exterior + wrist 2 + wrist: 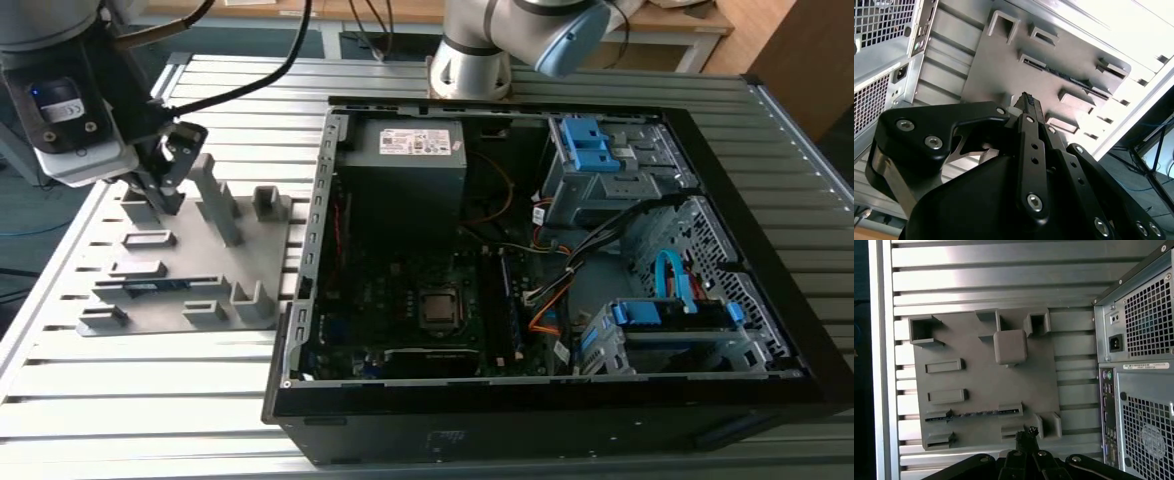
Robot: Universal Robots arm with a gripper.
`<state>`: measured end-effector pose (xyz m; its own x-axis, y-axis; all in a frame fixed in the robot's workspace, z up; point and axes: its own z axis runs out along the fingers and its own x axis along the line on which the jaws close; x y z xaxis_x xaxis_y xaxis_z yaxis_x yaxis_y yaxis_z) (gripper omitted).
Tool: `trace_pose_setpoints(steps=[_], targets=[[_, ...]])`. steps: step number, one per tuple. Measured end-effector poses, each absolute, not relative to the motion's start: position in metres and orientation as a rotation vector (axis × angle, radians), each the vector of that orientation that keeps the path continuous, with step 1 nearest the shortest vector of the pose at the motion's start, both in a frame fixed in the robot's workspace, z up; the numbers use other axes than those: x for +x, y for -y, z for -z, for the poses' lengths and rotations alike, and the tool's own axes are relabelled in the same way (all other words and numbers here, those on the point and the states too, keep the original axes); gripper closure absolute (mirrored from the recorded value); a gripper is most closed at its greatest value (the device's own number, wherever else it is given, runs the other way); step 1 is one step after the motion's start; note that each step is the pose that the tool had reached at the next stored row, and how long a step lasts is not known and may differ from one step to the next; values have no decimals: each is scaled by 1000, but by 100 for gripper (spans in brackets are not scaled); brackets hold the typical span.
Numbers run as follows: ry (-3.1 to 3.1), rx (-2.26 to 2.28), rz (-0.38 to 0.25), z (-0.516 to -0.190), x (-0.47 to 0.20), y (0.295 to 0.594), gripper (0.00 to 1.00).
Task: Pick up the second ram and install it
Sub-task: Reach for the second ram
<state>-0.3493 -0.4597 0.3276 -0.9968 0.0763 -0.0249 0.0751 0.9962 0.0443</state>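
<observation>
The second ram (147,288) is a thin dark blue-green stick standing on edge in a slot of the grey fixture plate (200,265), at the exterior view's left. It also appears in both wrist views, as the ram (974,414) and the ram (1069,75), and nothing is touching it. My gripper (170,203) hangs above the far part of the plate, clear of the ram. Its dark fingertips (1026,432) meet in a single point (1026,100) with nothing between them.
The open computer case (307,300) lies to the exterior view's right of the plate, with its motherboard (441,300), power supply (407,150) and blue drive brackets (594,150) exposed. Upright posts (220,195) rise from the plate beside my gripper. The slatted metal table (147,400) carries everything.
</observation>
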Motion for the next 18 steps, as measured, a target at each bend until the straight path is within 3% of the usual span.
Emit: trace_pose_setpoints(steps=[18], targets=[[-3133, 114, -67, -298, -367, 462, 90]])
